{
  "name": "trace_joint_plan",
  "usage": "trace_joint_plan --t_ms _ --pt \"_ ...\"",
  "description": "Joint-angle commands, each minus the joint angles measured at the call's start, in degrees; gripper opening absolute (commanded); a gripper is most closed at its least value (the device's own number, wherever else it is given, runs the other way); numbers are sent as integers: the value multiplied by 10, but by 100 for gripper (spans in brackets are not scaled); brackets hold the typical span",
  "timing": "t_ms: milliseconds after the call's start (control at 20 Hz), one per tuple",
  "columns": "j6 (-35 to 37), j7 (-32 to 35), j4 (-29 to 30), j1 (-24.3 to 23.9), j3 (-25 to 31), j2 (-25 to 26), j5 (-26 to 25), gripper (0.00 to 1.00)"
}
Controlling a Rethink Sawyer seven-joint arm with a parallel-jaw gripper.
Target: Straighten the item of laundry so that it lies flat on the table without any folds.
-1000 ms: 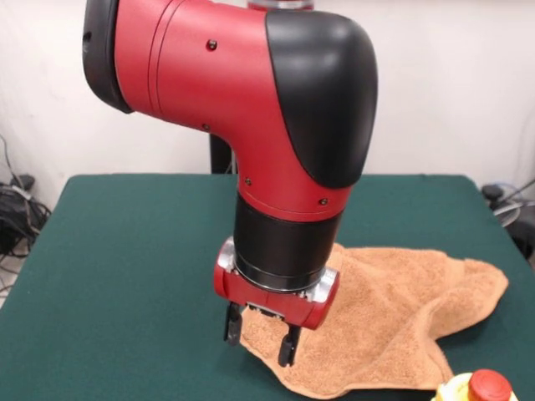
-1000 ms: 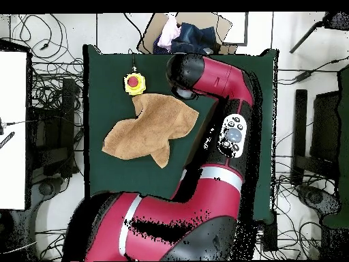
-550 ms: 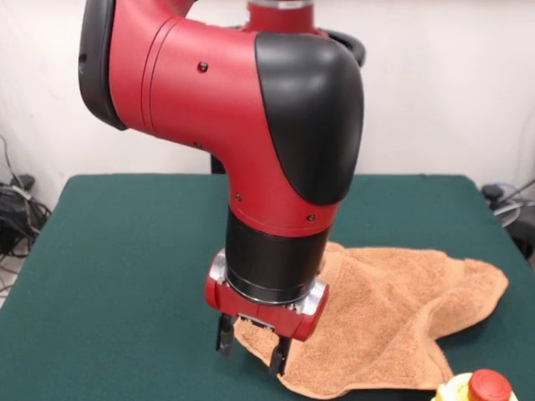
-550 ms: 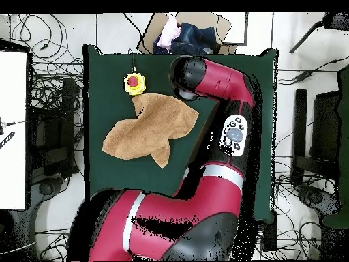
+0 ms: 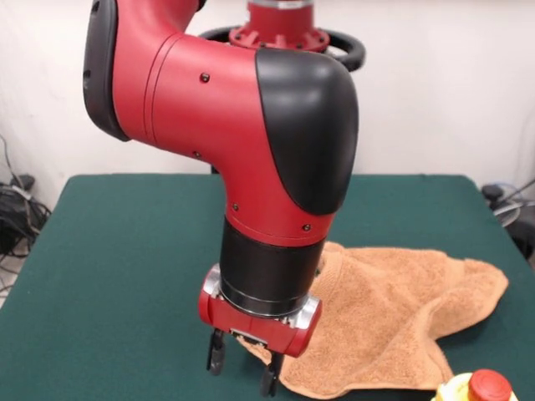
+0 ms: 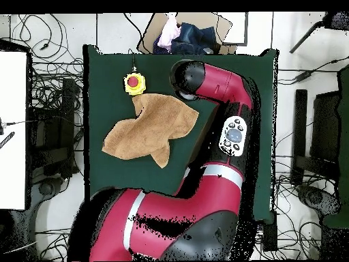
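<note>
Lower now, the gripper [image 5: 242, 373], fingers [image 5: 216, 357] spread and empty, hovers at the towel [image 5: 393, 309] edge (rumpled); may pinch doubled layers.

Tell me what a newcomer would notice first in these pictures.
The big red and black arm fills the front view, its open hand hanging at the towel's near left edge. The orange-tan towel lies rumpled on the green table. A yellow and red button sits just beyond one corner.

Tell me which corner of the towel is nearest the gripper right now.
The corner at the towel's near-left edge in the front view, directly under the open gripper. The pointed corner at the right edge lies well away from it.
</note>
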Motion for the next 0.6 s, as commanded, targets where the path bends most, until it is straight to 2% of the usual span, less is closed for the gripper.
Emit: trace_joint_plan --t_ms 50,600 --pt "-43 70 105 5 64 -10 -5 100" --pt "-67 70 151 6 75 -28 1 100"
